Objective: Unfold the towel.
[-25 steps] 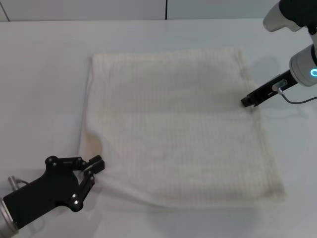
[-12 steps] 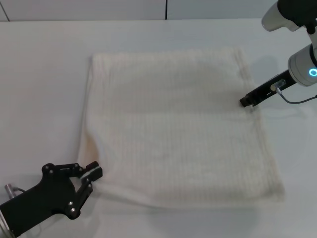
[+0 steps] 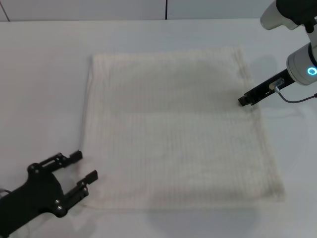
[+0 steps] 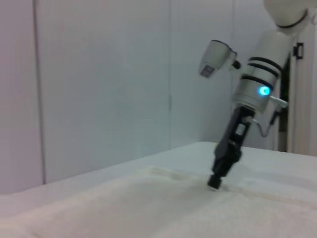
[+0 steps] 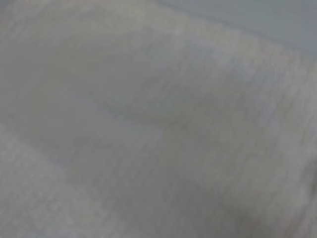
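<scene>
**Towel flat on the table, left gripper open off its corner**

The towel [image 3: 178,126] lies spread out across the middle of the head view, a large cream-white rectangle on the white table [image 3: 44,74]. Its far edge runs along the upper part of the frame and its near edge along the lower part. The surface looks flat, with only slight waviness along the left border and at the lower right corner.

The left gripper [image 3: 80,167] sits in the lower left of the head view, just off the towel's near left corner. Its two black fingers [image 3: 69,156] are spread apart with nothing between them; the lower finger's tip is at the towel's edge, though whether it touches the cloth is not clear.

The right gripper [image 3: 244,101] reaches in from the upper right of the head view, with its dark tip at the towel's right border. In the left wrist view the same gripper [image 4: 214,183] points steeply down with its tip on the cloth [image 4: 148,208]. Whether its fingers are parted or pinched cannot be told. The right wrist view is filled with ribbed cloth [image 5: 148,124] seen from close up.
</scene>
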Motion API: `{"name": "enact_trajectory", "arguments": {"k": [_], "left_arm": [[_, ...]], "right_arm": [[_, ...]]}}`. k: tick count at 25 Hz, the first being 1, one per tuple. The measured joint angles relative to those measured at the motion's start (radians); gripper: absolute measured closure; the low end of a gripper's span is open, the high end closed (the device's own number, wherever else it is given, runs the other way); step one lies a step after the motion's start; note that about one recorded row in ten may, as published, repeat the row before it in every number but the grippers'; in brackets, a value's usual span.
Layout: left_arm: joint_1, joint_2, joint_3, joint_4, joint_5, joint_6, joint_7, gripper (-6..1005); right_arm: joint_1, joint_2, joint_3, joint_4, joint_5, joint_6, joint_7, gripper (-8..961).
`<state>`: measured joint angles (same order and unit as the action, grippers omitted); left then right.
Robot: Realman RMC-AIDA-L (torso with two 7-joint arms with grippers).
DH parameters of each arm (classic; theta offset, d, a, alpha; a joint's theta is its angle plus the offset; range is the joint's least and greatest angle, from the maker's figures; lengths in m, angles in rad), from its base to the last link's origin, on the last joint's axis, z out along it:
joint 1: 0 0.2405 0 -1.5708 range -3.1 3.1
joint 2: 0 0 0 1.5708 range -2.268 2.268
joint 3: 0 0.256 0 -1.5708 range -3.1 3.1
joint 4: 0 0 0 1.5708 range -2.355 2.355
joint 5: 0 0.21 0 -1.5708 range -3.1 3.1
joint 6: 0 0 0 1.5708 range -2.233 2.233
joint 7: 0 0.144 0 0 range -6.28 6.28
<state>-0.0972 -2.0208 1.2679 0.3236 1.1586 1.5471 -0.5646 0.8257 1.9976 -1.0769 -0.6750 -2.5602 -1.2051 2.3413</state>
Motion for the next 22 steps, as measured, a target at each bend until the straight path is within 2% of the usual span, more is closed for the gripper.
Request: {"name": "enact_trajectory", "arguments": {"k": [1, 5, 8, 10, 11, 13, 14, 15, 16, 19, 20, 21, 22], "left_arm": [[0.000, 0.000, 0.000, 0.000, 0.000, 0.000, 0.000, 620], [0.007, 0.000, -0.107, 0.000, 0.000, 0.011, 0.005, 544], [0.008, -0.003, -0.132, 0.000, -0.001, 0.011, 0.007, 488], [0.004, -0.038, -0.310, -0.008, -0.003, 0.000, 0.014, 434], [0.004, -0.038, -0.310, -0.008, -0.003, 0.000, 0.014, 400], [-0.022, -0.047, -0.410, -0.050, -0.005, 0.001, 0.029, 365], [-0.040, -0.047, -0.455, -0.081, -0.007, 0.004, 0.036, 366], [-0.071, -0.045, -0.543, -0.146, -0.012, 0.007, 0.041, 366], [-0.071, -0.045, -0.543, -0.146, -0.012, 0.007, 0.041, 367], [-0.098, -0.046, -0.665, -0.196, -0.016, 0.009, 0.050, 366], [-0.105, -0.048, -0.694, -0.206, -0.017, 0.009, 0.055, 366], [-0.114, -0.048, -0.727, -0.223, -0.019, 0.010, 0.059, 366], [-0.120, -0.048, -0.751, -0.233, -0.020, 0.010, 0.060, 365]], "right_arm": [[0.000, 0.000, 0.000, 0.000, 0.000, 0.000, 0.000, 954], [0.000, 0.000, 0.001, -0.001, 0.004, 0.004, 0.000, 954], [-0.003, 0.000, 0.005, -0.004, 0.009, 0.011, -0.001, 954], [-0.023, 0.010, 0.012, -0.026, 0.057, 0.045, -0.020, 954], [-0.023, 0.010, 0.012, -0.026, 0.057, 0.045, -0.020, 954], [-0.050, 0.022, 0.012, -0.053, 0.121, 0.076, -0.051, 954], [-0.072, 0.029, 0.012, -0.074, 0.166, 0.095, -0.076, 954], [-0.093, 0.036, 0.013, -0.093, 0.215, 0.114, -0.103, 954], [-0.121, 0.044, 0.014, -0.112, 0.273, 0.134, -0.136, 954], [-0.195, 0.065, 0.034, -0.133, 0.491, 0.196, -0.289, 954], [-0.242, 0.075, 0.051, -0.110, 0.700, 0.227, -0.446, 954], [-0.242, 0.075, 0.051, -0.110, 0.700, 0.227, -0.446, 954], [-0.261, 0.076, 0.058, -0.077, 0.823, 0.231, -0.554, 954]]}}
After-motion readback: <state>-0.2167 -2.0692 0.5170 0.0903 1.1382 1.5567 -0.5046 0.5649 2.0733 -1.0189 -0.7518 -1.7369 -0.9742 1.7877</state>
